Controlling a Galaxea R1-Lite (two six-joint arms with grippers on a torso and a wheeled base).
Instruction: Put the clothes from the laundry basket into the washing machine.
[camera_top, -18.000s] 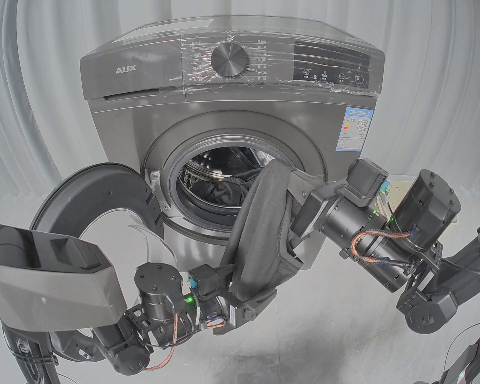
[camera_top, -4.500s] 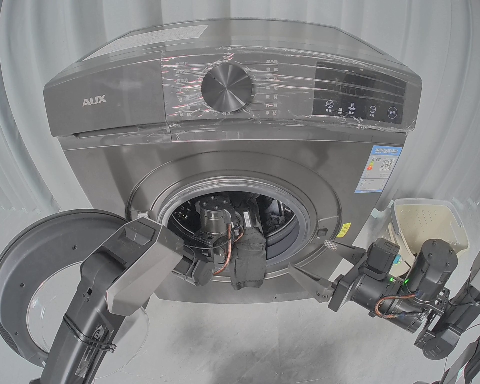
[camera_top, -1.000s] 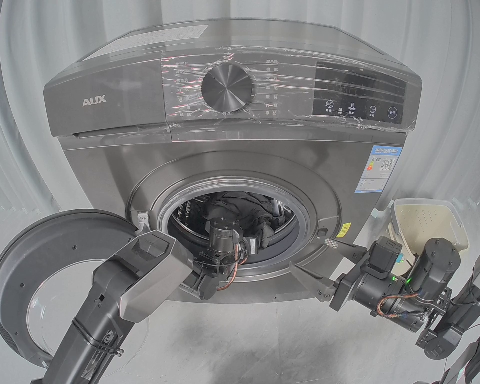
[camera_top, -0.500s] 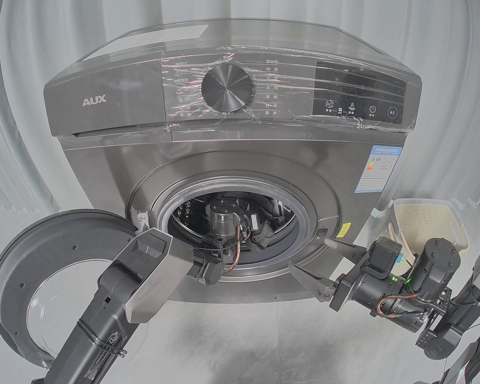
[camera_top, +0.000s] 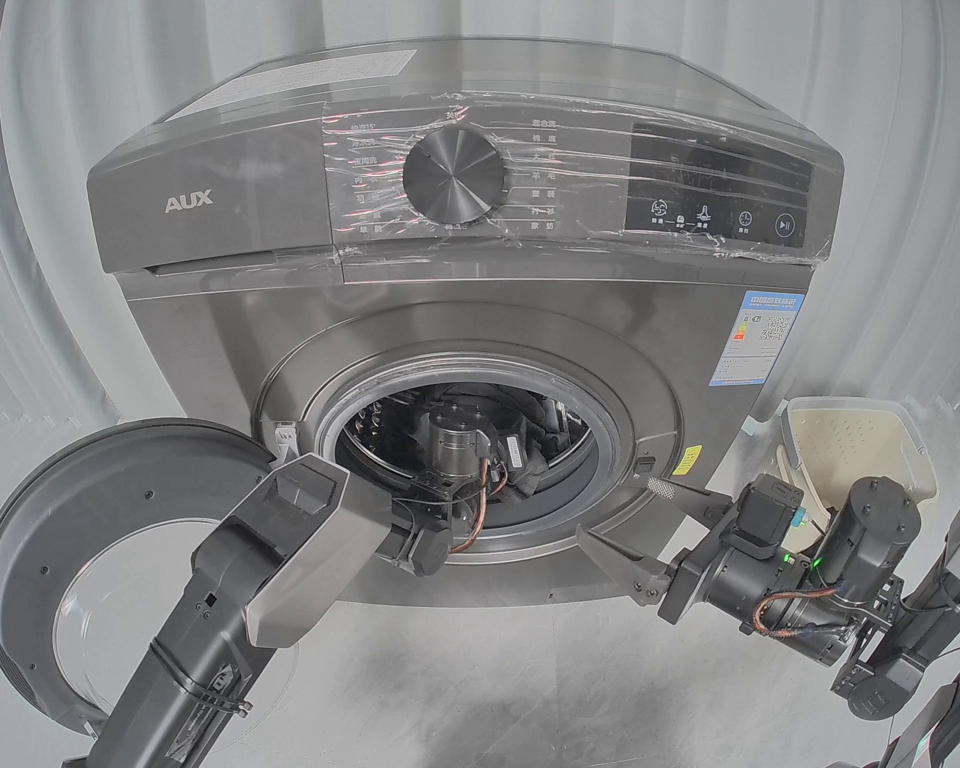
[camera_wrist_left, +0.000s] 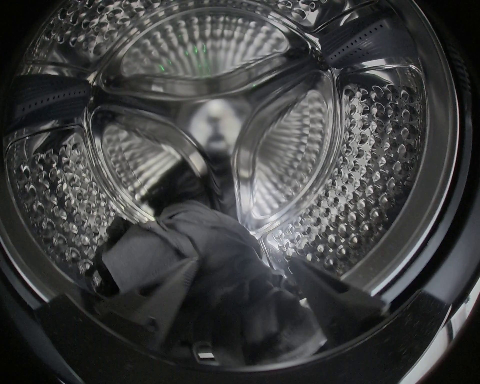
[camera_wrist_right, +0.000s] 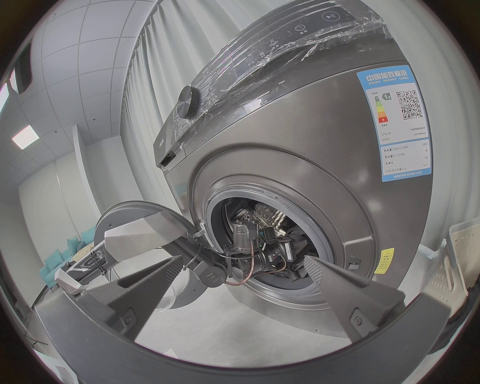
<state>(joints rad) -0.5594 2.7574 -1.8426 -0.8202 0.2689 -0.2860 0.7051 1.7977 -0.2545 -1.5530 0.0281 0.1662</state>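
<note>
Since a second ago, pushes the left gripper (camera_wrist_left: 244, 262) further through the mouth of the washing machine (camera_top: 300, 320), at centre frame in the head view, and leaves the bunched clothes (camera_wrist_left: 215, 250) heaped inside the drum (camera_wrist_left: 380, 165) much as they were. Keeps the right gripper (camera_top: 617, 510) where it was, at lower right.

Holds the left gripper inside the drum with jaws apart, one on either side of the dark heap and clamped on none of it. Looks like a release just made, or a last shove to keep cloth off the seal. Judges the load well inside, with no fold over the lip now, unlike four and a half seconds ago.

Parks the right gripper outside, below and right of the opening, jaws wide and holding nothing, probably to leave the mouth free for the left one. Leaves the door (camera_top: 100, 520) swung open at lower left, out of the way of both. Leaves the basket (camera_top: 860, 440) at the right edge, its pale inner wall facing the camera. Calls next for backing the left gripper straight out without snagging cloth.
</note>
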